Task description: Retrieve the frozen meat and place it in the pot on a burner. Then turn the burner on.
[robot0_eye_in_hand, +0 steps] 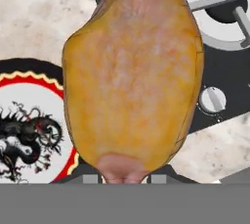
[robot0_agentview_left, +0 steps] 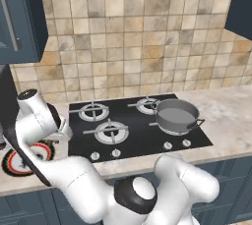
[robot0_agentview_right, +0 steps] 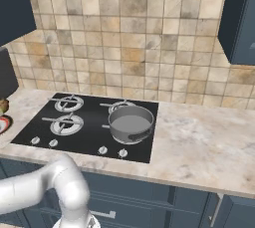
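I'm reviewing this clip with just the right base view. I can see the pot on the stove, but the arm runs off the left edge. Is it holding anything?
Observer: Yes. In the hand view the gripper is shut on the meat, a yellow-orange lump right in front of the camera.
Operator: What lies beyond it?
Observer: A patterned plate with a black and red rim on one side, and a stove knob on the other.
Operator: Where does that plate sit?
Observer: In the left base view it is on the counter, just left of the cooktop.
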